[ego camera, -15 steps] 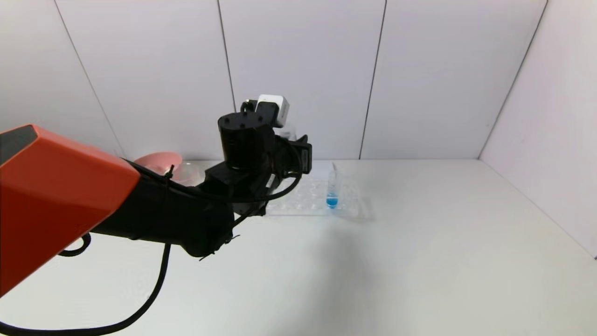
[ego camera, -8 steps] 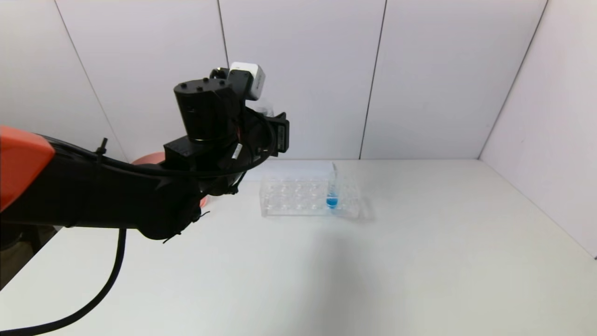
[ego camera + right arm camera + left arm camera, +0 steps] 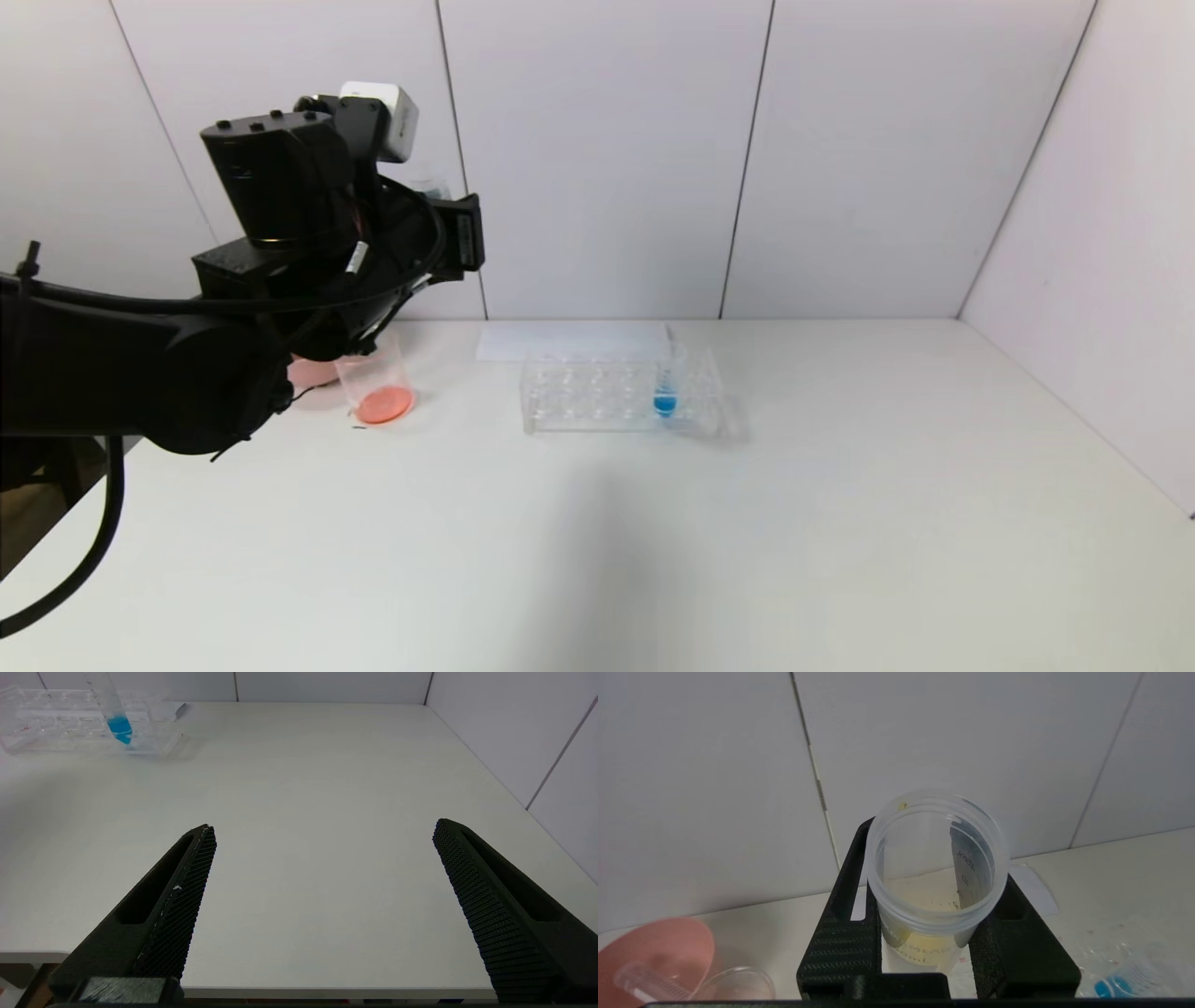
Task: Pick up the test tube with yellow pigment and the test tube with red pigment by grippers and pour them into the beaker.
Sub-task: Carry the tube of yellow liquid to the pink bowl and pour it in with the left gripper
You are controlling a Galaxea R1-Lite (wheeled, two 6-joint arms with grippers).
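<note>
My left gripper (image 3: 462, 238) is raised above the table's back left, shut on the test tube with yellow pigment (image 3: 934, 858). The tube lies along the fingers with its open mouth pointing back toward the wrist, and a pale yellow tint shows in its lower end. The beaker (image 3: 378, 387) stands on the table below the gripper with orange-red liquid in its bottom; its rim shows in the left wrist view (image 3: 738, 981). A clear tube (image 3: 649, 981) lies in the pink bowl, with no red liquid visible in it. My right gripper (image 3: 322, 828) is open and empty over the table's front edge.
A pink bowl (image 3: 313, 371) sits behind the beaker, also seen in the left wrist view (image 3: 668, 942). A clear tube rack (image 3: 597, 397) stands at the back middle, holding a blue-liquid tube (image 3: 665, 385). A white sheet (image 3: 560, 341) lies behind the rack.
My left arm has risen and swung to the left with the tube still held, uncovering the beaker and the rack. The right gripper's earlier state is not shown.
</note>
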